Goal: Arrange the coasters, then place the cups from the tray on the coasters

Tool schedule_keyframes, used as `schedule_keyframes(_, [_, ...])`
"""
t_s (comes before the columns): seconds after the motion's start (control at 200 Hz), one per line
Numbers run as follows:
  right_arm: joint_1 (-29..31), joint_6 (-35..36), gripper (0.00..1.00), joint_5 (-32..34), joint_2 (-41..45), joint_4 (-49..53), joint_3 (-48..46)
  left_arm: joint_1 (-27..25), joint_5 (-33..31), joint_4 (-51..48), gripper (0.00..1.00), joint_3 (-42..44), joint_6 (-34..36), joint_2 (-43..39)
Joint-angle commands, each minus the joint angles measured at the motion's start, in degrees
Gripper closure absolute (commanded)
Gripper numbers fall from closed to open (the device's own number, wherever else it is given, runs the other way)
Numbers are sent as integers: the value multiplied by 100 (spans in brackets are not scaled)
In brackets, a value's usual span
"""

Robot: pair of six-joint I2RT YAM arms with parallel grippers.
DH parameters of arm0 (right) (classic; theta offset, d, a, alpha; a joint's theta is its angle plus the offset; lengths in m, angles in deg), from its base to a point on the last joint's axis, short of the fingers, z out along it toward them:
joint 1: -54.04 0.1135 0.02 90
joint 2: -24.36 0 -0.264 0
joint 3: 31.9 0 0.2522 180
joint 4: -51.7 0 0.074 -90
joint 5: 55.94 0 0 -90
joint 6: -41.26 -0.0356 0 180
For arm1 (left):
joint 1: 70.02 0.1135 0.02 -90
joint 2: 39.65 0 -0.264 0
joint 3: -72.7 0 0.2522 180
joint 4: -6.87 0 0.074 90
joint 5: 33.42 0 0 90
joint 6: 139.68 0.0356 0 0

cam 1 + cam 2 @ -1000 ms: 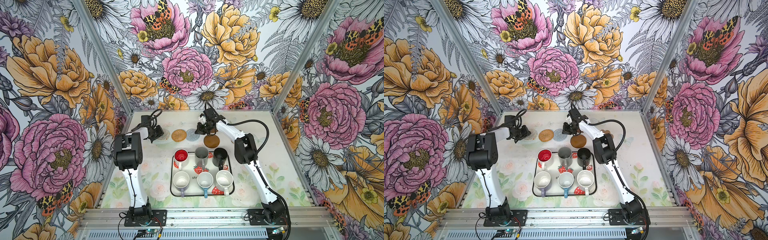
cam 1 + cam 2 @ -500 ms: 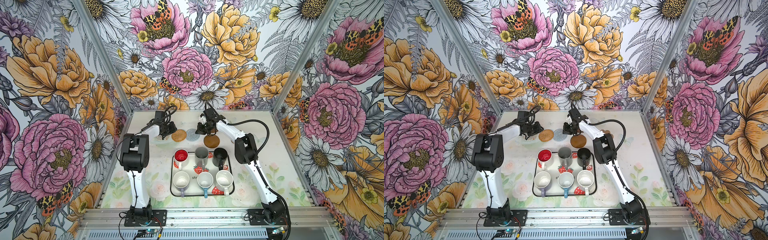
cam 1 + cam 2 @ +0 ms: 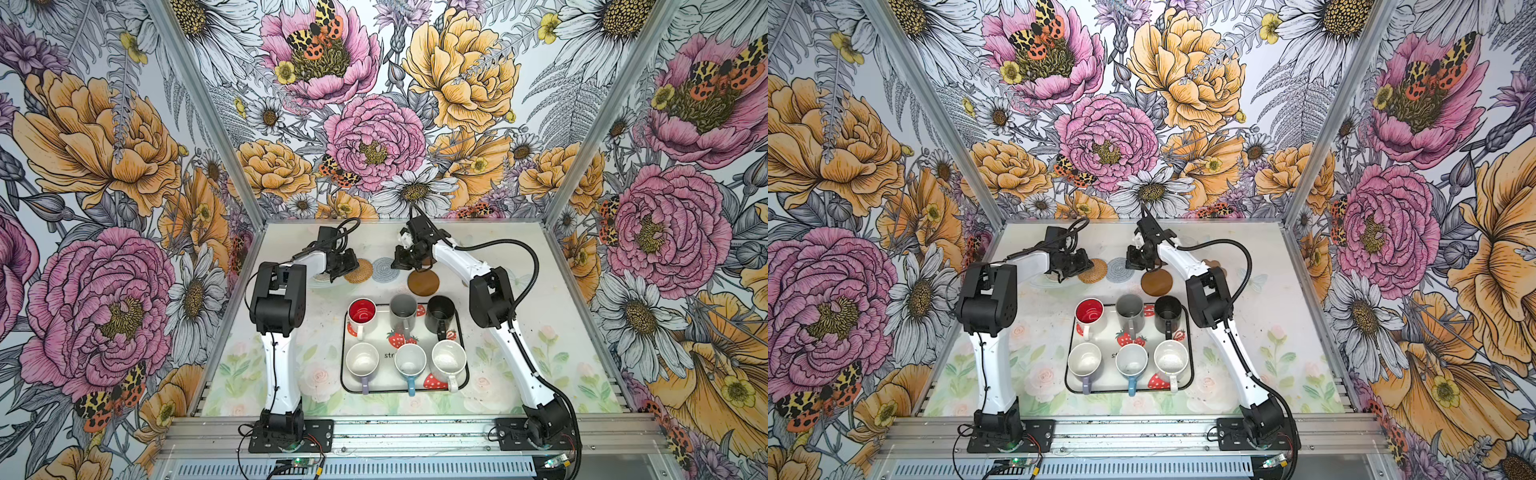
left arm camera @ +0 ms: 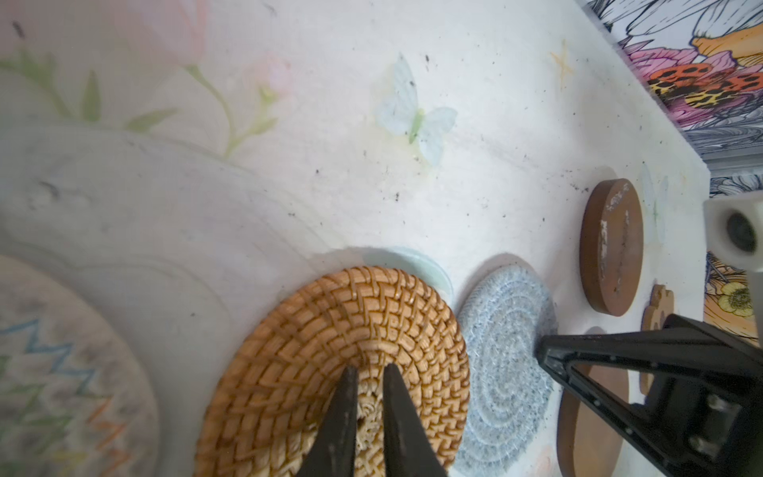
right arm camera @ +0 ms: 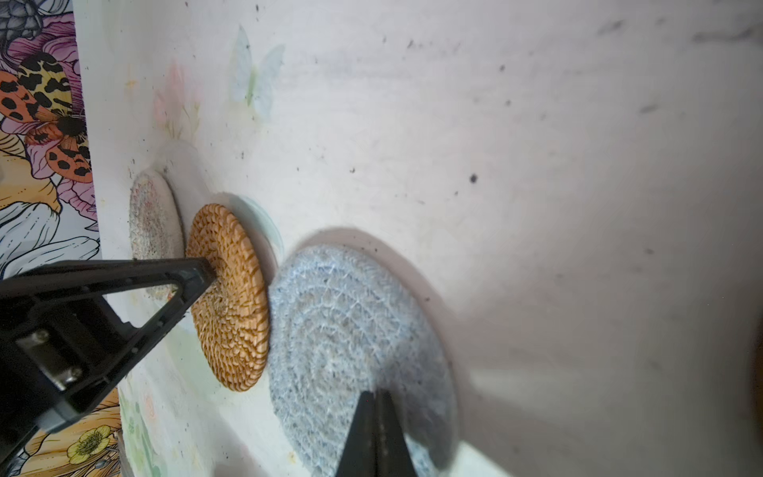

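Observation:
Along the back of the table lie the coasters: a tan woven one (image 3: 360, 271), a grey woven one (image 3: 383, 269) and a brown disc (image 3: 423, 283). My left gripper (image 4: 367, 367) rests its tips on the middle of the tan woven coaster (image 4: 338, 355), jaws shut to a thin slit. My right gripper (image 5: 377, 392) is shut, its tips pressed on the grey woven coaster (image 5: 355, 330). The whitish zigzag-patterned coaster (image 5: 152, 231) lies left of the tan one. A second brown disc (image 4: 611, 247) and a paw-shaped coaster (image 4: 658, 309) lie past the grey one. Several cups stand upright on the tray (image 3: 343, 353).
In the tray's back row stand a red-inside cup (image 3: 362, 312), a grey cup (image 3: 403, 307) and a black cup (image 3: 440, 309). The back wall runs close behind the coasters. The right arm's elbow (image 3: 490, 299) hangs beside the tray.
My left gripper swung right, from over the zigzag-patterned coaster to the tan woven coaster. The right arm and the cups have not moved.

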Motion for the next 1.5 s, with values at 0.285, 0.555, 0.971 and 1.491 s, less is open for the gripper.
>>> schedule_keyframes(0.285, [220,80,96,-287,-179,171,484,245,-220,-43,86,60,14,126])
schedule_keyframes(0.555, [176,56,92,-175,-264,169,409,317,-160,-35,86,64,50,106])
schedule_keyframes(0.971, [193,-50,91,-91,-412,161,404,274,133,218,81,-17,-38,-61])
schedule_keyframes(1.491, [334,-156,91,-172,-547,152,552,277,344,711,78,334,-185,-656])
